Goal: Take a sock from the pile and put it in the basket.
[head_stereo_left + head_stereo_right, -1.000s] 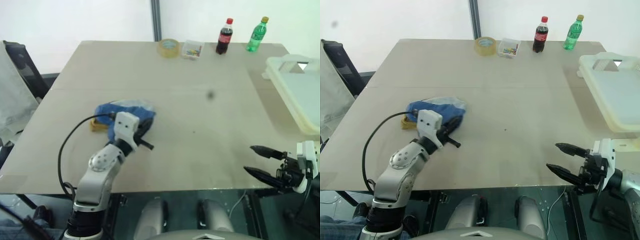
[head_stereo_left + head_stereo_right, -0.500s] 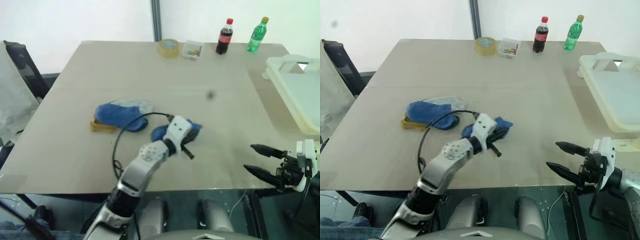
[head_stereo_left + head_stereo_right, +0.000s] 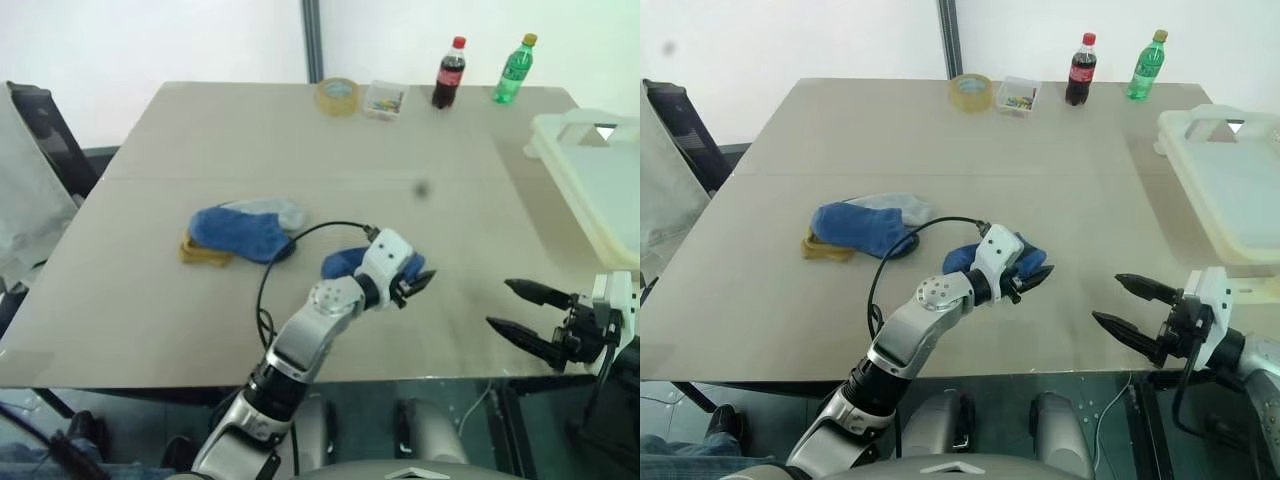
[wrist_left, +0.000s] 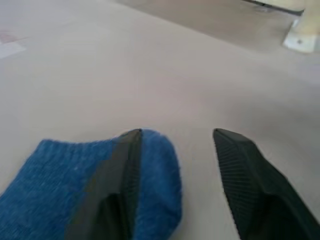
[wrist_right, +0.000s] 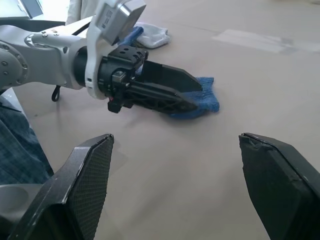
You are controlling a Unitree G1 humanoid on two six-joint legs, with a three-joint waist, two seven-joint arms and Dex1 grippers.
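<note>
Blue sock (image 3: 345, 263) lay mid-table under the left gripper (image 3: 1032, 279), its fingers parted, one resting on the fabric.
Pile (image 3: 243, 231) sat well apart to the left; the basket (image 3: 590, 180) stood at the table's right edge. Right gripper (image 3: 525, 312) hung spread wide, holding nothing. Tape roll (image 3: 337, 95), small clear box (image 3: 384, 100) and two bottles (image 3: 449, 73) lined the far edge.

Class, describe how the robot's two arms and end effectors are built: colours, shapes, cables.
The left arm has rounded silver-grey segments, a white boxy wrist block and a thin black cable looping beside it. Its left end effector carries two black tapered fingers with ribbed pads. The right end effector has the same black pointed fingers on a white wrist housing.
</note>
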